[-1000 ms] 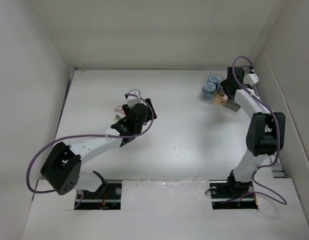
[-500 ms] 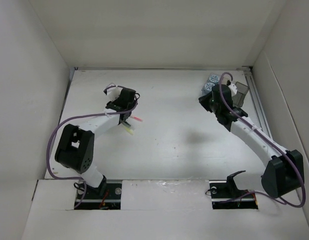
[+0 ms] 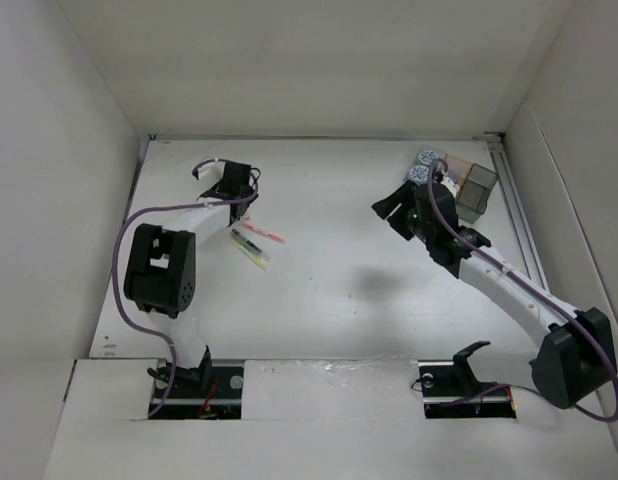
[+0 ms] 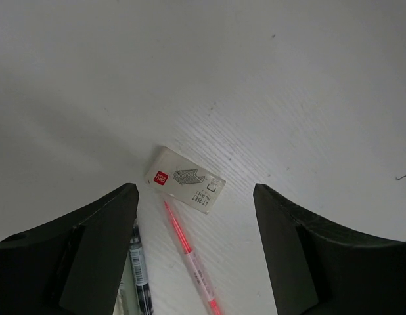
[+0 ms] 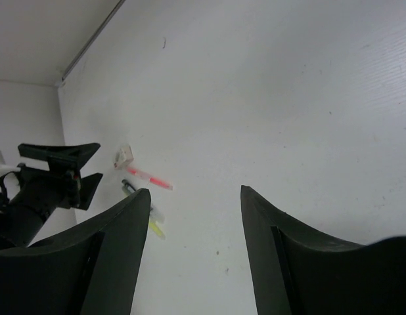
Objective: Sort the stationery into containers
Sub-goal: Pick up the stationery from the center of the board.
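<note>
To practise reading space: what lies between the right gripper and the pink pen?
Nothing: only bare table runs from the right gripper to the pink pen, clearest in the top view; the right wrist view agrees.

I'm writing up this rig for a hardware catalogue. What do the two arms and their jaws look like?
Both arms have white links between chunky black joint housings. A purple cable loops loosely along the left arm and the right arm. The left gripper and right gripper are black, with broad, matte, wedge-shaped jaws. No markings show.
</note>
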Motion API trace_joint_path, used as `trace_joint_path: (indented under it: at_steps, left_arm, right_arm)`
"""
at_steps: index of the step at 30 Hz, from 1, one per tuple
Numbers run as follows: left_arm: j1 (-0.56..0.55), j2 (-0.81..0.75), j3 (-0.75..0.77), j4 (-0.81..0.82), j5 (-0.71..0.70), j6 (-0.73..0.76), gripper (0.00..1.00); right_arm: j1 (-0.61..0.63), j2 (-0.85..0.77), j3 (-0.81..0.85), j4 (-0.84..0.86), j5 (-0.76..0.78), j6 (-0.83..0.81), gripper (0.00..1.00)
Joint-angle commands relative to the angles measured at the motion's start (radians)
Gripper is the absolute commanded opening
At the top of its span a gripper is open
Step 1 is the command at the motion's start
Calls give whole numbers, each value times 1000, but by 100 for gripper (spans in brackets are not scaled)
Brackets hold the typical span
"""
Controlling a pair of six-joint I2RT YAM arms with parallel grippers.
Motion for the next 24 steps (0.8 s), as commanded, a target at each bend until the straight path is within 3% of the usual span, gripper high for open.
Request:
trace_joint_path:
  at_steps: [1,11,24]
  left_arm:
    - [-5,38,64,-27,31,137,70]
    - [-5,52,57,16,26,265,78]
    - [-5,155,104,-13,43,300,76]
  right_arm:
    - [25,-9,9,61,-17,-17,63]
    - [34,10,9,71,-17,-26,63]
    - [34,-10,9,80,3,-37,63]
